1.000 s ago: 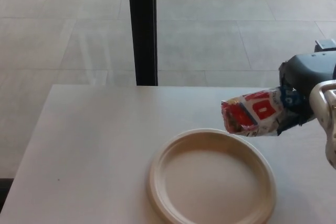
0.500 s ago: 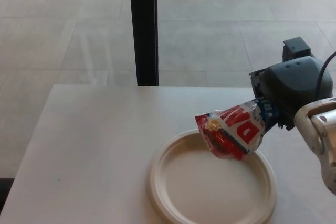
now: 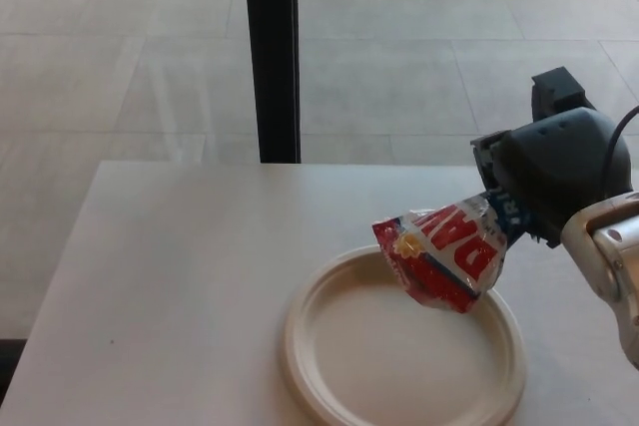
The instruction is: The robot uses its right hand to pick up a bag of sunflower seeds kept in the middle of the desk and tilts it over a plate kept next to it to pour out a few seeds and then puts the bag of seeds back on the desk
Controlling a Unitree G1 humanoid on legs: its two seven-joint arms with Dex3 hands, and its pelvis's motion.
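Note:
My right hand (image 3: 544, 177) comes in from the right and is shut on a red, white and blue bag of sunflower seeds (image 3: 444, 252). The bag is tilted, its free end pointing down and to the left over the far right part of a cream plate (image 3: 329, 386). That plate lies on the white desk (image 3: 170, 286) near its front edge. I see no seeds on the plate's bare surface. The hand's fingers are hidden behind its dark body and the bag. My left hand does not show.
A black vertical post (image 3: 272, 52) stands behind the desk's far edge, with a tiled floor (image 3: 120, 47) beyond it. The desk's left edge runs diagonally at the lower left.
A second ago the bag was held nearly level beyond the plate's right rim. My right hand has since moved left and tipped it downward over the plate; it has barely shifted in the last half second.

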